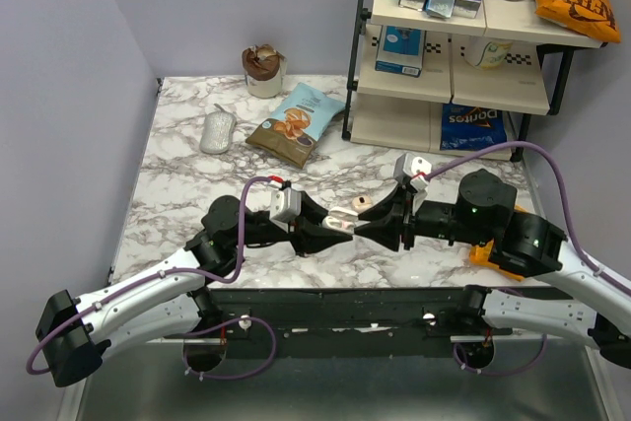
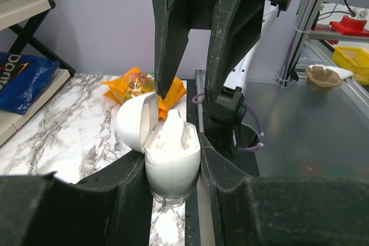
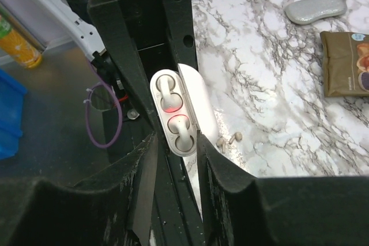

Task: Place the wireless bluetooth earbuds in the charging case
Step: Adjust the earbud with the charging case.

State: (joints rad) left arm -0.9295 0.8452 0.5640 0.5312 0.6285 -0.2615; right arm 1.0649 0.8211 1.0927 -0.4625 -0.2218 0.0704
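The white charging case (image 2: 172,168) is upright between the pads of my left gripper (image 2: 173,151), which is shut on it. Its lid (image 2: 135,122) is swung open to the left. In the right wrist view both wireless earbuds (image 3: 173,113) lie in the wells of the case (image 3: 185,145), each with a red glow beside it. My right gripper (image 3: 176,139) is open, its fingers either side of the case's near end with a gap on the left. From above, the left gripper (image 1: 340,226) and the right gripper (image 1: 371,221) meet tip to tip at the table's middle front.
A grey oval pouch (image 1: 218,131), a snack bag (image 1: 296,125) and a cup (image 1: 263,70) sit at the back left. A shelf unit (image 1: 463,46) with boxes stands at the back right. Two tiny tan bits (image 3: 233,138) lie on the marble beside the case.
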